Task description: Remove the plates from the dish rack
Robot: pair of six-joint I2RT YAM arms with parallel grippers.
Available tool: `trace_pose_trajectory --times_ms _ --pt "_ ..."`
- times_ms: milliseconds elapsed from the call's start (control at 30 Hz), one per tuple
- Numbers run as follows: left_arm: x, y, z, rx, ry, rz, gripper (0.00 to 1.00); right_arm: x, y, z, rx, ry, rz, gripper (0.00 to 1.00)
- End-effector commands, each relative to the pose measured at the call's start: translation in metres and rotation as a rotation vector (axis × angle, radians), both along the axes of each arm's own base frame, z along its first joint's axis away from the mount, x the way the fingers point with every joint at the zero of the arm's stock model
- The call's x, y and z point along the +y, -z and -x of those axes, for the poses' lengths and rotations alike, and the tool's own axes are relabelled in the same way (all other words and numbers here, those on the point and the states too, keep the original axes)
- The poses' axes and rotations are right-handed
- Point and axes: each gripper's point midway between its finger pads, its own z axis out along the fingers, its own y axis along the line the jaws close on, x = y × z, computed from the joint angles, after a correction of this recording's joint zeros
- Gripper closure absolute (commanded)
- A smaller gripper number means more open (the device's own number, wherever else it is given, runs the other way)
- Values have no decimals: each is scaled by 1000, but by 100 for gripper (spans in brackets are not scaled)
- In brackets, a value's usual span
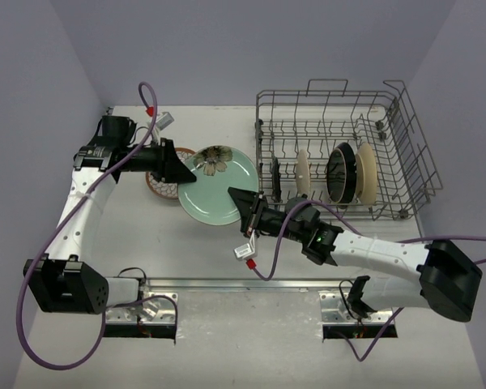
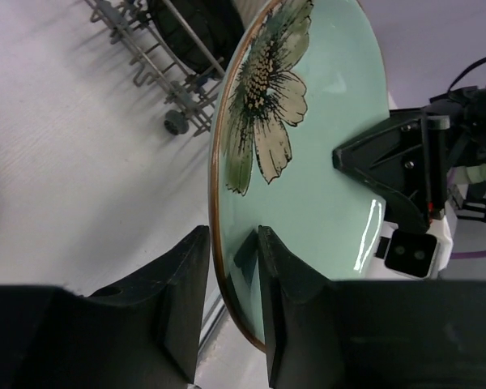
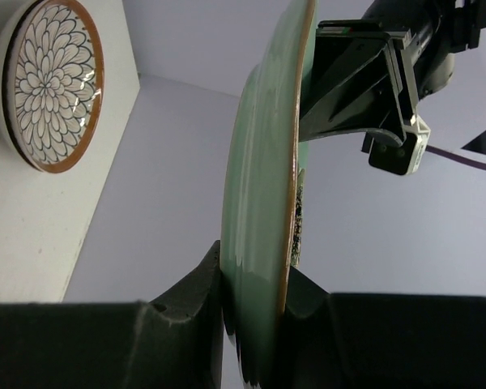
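A pale green plate (image 1: 220,198) with a flower motif hangs above the table, left of the dish rack (image 1: 405,138). My right gripper (image 1: 236,198) is shut on its near right rim; the wrist view shows both fingers pressed on the plate (image 3: 267,162) at the gripper (image 3: 255,263). My left gripper (image 1: 188,176) straddles the opposite rim, and in its wrist view the jaws (image 2: 231,235) are still closing on the plate (image 2: 324,162). Standing in the rack are a cream plate (image 1: 302,174), a black plate (image 1: 340,172) and another cream one (image 1: 367,172).
A brown-rimmed plate with a white petal pattern (image 3: 55,85) lies flat on the table, partly hidden under the left gripper as the patterned plate (image 1: 158,189) in the top view. Rack wires (image 2: 146,57) stand just right of the held plate.
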Motion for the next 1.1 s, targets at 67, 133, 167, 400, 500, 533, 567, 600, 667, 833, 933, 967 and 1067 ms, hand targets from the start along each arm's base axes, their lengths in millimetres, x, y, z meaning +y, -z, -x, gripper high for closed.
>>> trace_pose_trajectory --times_ms 67,133,167,400,500,533,567,600,667,833,933,967,1067 --pt "-11 1 8 27 106 100 71 -5 -115 13 -281 -17 -326 100" --pt "-12 1 9 35 115 110 76 -4 -116 11 -279 -16 -332 100" --pt "-13 0 9 34 121 117 81 -3 -115 11 -277 -14 -333 100" --pt "15 -5 -5 45 25 178 100 -13 -108 -5 -234 82 -343 42" --pt "47 -3 -25 57 -72 189 100 -22 -104 -13 -206 146 -341 16" --pt "52 0 -31 60 -90 181 100 -24 -102 -15 -195 159 -339 14" --pt "68 5 -47 70 -141 168 100 -30 -96 -21 -163 200 -331 10" --pt "79 8 -56 83 -184 172 100 -34 -90 -24 -142 220 -323 7" --pt "97 13 -75 98 -248 191 100 -44 -80 -31 -98 267 -311 4" --pt "125 40 -111 114 -348 164 100 -71 -64 -52 -2 392 -301 1" --pt "138 66 -127 171 -410 146 100 -87 -48 -69 193 502 -297 1" --pt "143 72 -133 197 -445 148 100 -94 -46 -76 279 550 -314 1" --pt "148 82 -146 214 -468 167 100 -116 -47 -92 470 664 -376 1"
